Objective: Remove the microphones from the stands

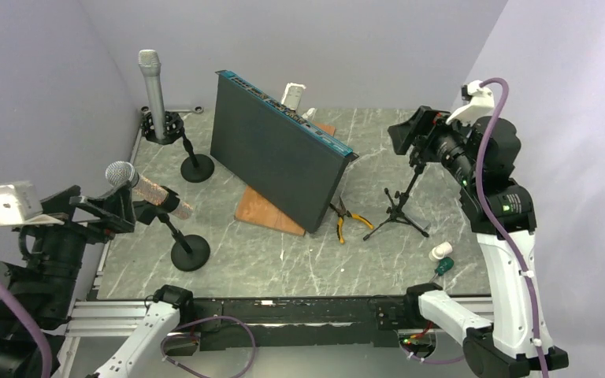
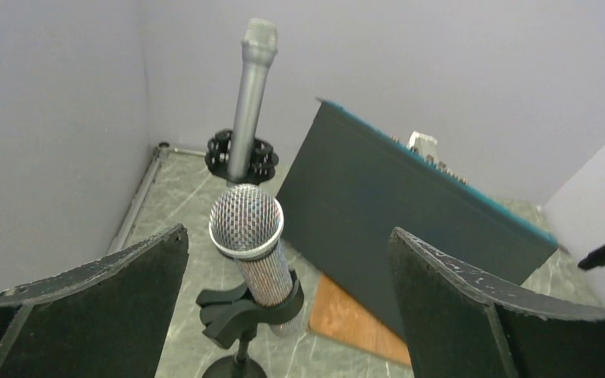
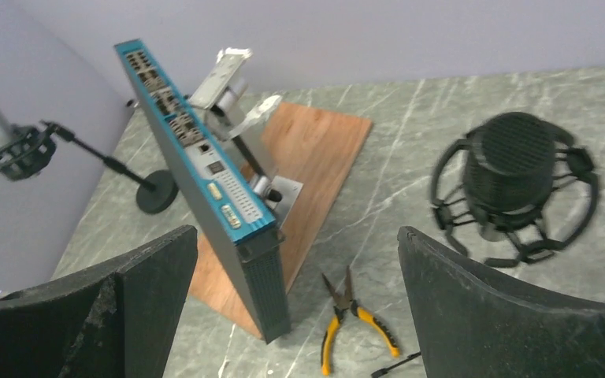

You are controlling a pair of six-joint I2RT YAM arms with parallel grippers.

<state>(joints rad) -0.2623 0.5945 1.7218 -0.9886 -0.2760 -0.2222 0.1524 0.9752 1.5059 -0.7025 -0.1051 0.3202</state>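
None of the removal is done, by my reading; the microphone (image 2: 246,228) sits in its stand's clip (image 2: 244,311); my left gripper (image 2: 289,236) is spread wide, lined up on its head, not touching; my right gripper (image 3: 298,234) is equally spread and empty, well apart.

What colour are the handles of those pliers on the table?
Yellow with black, on the pliers; the right wrist view shows them best.

**Items left about the marbled table (image 1: 283,268)**

A dark rack unit (image 1: 280,150) with a teal-edged port face is stood tilted on its long edge upon a wooden board (image 1: 266,213). Yellow-handled pliers (image 1: 342,223) are laid just beside its near corner. A small white-and-green object (image 1: 441,258) is seen lying towards the right front.
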